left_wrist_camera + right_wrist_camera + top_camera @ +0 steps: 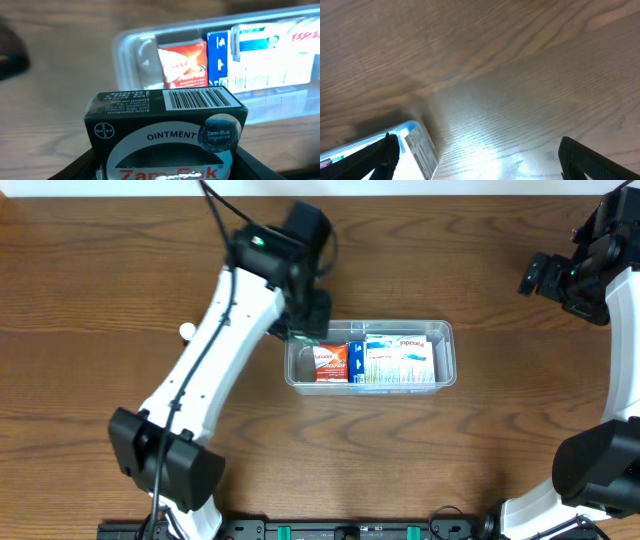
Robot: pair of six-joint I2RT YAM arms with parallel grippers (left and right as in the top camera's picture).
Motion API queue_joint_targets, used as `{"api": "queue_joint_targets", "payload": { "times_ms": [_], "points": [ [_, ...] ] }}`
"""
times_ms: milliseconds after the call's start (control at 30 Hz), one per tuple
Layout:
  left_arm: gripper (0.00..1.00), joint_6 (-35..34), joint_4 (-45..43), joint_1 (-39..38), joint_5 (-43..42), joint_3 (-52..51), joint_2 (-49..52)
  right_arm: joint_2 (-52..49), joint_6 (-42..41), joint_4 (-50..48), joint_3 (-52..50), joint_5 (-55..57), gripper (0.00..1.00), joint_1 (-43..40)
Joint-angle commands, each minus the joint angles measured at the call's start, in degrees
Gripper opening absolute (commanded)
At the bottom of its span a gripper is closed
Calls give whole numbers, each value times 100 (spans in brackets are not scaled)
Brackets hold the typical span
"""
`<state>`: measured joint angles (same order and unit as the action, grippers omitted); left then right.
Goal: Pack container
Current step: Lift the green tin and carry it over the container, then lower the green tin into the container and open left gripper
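Observation:
The container point(449, 348) is a clear rectangular tub at the table's middle. It holds a red-orange box point(331, 363), a blue box point(356, 360) and a white box with blue print point(405, 358). Its left end is bare. My left gripper point(302, 330) is over the tub's left end, shut on a dark green Zam-Buk ointment box point(165, 127). In the left wrist view the tub point(131, 47) lies just beyond the ointment box. My right gripper point(545, 277) is open and empty at the far right, well away from the tub. The right wrist view shows only the tub's corner point(417, 145).
A small dark bottle with a white cap stands on the wood table left of my left arm. The table's far edge runs along the top of the overhead view.

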<state>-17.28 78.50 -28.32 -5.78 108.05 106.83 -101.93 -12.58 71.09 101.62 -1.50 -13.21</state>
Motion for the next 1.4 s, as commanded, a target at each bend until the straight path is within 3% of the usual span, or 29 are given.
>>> {"api": "queue_joint_targets", "payload": {
  "times_ms": [0, 500, 1367],
  "points": [
    [63, -640, -243, -186, 87, -531, 33, 66, -22, 4, 72, 20, 99, -26],
    [63, -1351, -2312, -793, 87, -2288, 35, 66, -22, 4, 72, 20, 99, -26],
    [63, -1344, -3123, -793, 83, -2820, 442, 66, -22, 4, 72, 20, 99, -26]
  ]
}}
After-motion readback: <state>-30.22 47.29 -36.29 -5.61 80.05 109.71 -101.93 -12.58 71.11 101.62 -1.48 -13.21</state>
